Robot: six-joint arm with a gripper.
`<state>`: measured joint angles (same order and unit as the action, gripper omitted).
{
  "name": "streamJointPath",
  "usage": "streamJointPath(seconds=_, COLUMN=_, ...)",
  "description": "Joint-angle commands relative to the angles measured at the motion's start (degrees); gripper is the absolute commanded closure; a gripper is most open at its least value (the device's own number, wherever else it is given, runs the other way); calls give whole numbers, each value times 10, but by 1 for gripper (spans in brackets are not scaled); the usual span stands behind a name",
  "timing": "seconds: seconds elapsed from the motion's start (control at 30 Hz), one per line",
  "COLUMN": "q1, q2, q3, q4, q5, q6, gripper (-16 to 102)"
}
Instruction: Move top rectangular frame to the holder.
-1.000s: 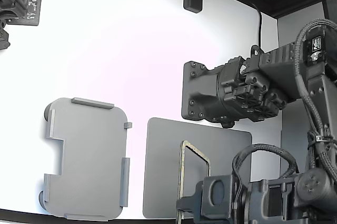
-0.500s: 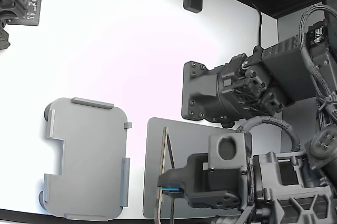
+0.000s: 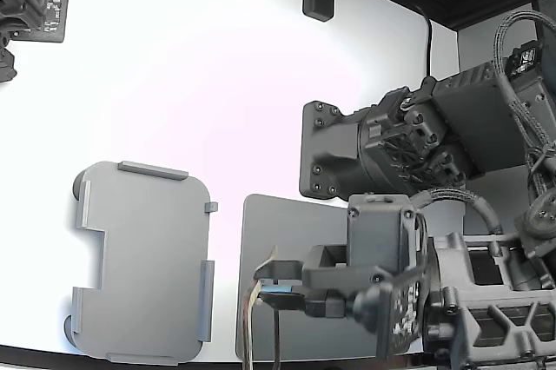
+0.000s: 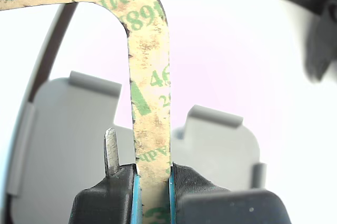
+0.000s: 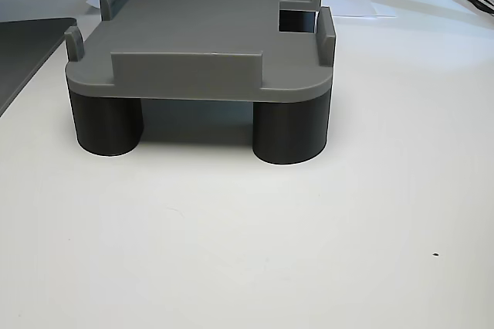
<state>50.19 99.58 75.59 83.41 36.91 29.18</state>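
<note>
The jaws of the gripper (image 4: 152, 182) were clamped tight on one long side of the top rectangular frame (image 4: 150, 77), holding it on edge above the dark mat (image 3: 287, 248), with the empty holder (image 3: 143, 257) lying just beyond toward the counter's near-left corner.
</note>
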Motion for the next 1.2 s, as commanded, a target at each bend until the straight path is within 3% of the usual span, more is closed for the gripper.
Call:
streamJointPath(seconds=0.0, q1=-21, q2=10, q3=7, q4=17, q5=-23, q6=510, gripper=99)
streamJointPath(seconds=0.2, q1=-42, q2=-4, q3=94, q4=22, q5=-70, q6=851, gripper=99)
streamJointPath(seconds=0.3, q1=-62, q2=-43, q3=76, q4=29, q5=-105, q6=921, gripper=99)
streamJointPath(seconds=0.7, q1=-128, q2=-148, q3=-41, q4=88, q5=-171, q6=1033, gripper=99)
streamJointPath(seconds=1.17, q1=-187, q2=-144, q3=-8, q4=83, q5=-290, q6=967, gripper=99)
